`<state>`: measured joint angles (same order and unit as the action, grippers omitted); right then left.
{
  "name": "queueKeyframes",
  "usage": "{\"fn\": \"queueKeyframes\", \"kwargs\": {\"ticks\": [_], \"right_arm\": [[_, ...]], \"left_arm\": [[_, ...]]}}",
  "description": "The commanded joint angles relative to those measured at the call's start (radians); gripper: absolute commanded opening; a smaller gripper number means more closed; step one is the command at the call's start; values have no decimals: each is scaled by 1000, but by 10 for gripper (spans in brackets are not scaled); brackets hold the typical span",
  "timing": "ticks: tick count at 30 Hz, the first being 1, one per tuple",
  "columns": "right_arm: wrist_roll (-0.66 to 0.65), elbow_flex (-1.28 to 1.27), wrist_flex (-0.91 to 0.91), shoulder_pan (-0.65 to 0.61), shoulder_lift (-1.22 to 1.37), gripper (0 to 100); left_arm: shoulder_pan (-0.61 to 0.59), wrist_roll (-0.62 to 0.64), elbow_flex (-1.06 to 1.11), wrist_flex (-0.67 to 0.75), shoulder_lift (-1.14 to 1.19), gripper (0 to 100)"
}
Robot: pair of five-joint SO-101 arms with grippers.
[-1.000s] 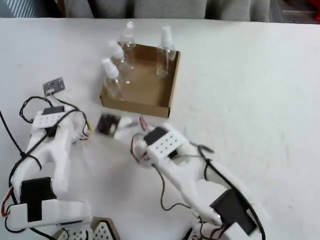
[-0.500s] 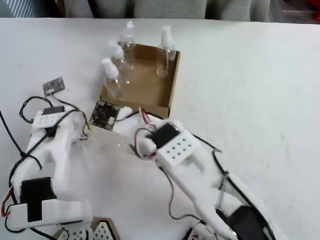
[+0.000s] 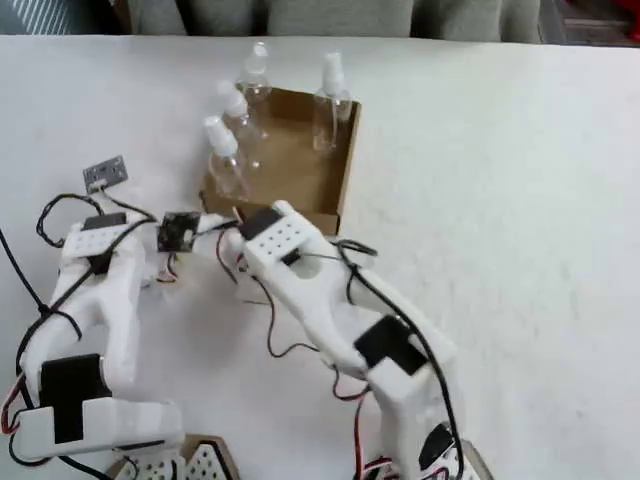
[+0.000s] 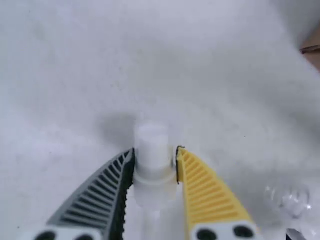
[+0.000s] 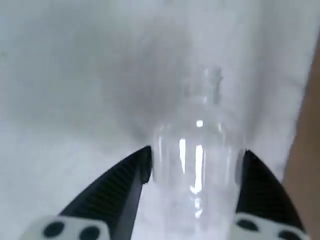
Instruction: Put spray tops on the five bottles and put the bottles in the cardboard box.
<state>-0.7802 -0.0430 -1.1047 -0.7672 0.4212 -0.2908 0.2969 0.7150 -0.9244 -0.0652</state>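
Worktop [image 3: 500, 200]: white; cardboard box [image 3: 292, 172] near far edge
Left end effector [image 4: 155, 151]: clamping spray top [image 4: 151, 140]
Right end effector [image 5: 196, 152]: gripping bottle [image 5: 199, 130]

left gripper [image 4: 154, 165]: clamped on spray top [image 4: 152, 150] | fingers [image 4: 200, 185]: one grey, one yellow, pressed to opposite sides of spray top | bench [image 4: 150, 60]: white, beneath spray top | bottle [image 4: 290, 197]: clear, part seen, near spray top on its yellow-finger side | box [image 4: 312, 50]: brown corner, well apart from spray top
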Motion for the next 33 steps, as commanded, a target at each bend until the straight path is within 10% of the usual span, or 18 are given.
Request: {"fn": "queueKeyframes", "kwargs": {"ticks": [1,8,21,33], "right_arm": [[-18,84,-30,-2,71,216],[5,138,-140,-5,73,11],[371,132,-366,232,-257,17],[391,-298,-363,466,-679,17]], "left_arm": [[2,-35,-5,12,-8,20],[2,-35,-5,12,-8,20],[2,-37,-5,31,-7,20],[2,-38,-3,40,-7,20]]}}
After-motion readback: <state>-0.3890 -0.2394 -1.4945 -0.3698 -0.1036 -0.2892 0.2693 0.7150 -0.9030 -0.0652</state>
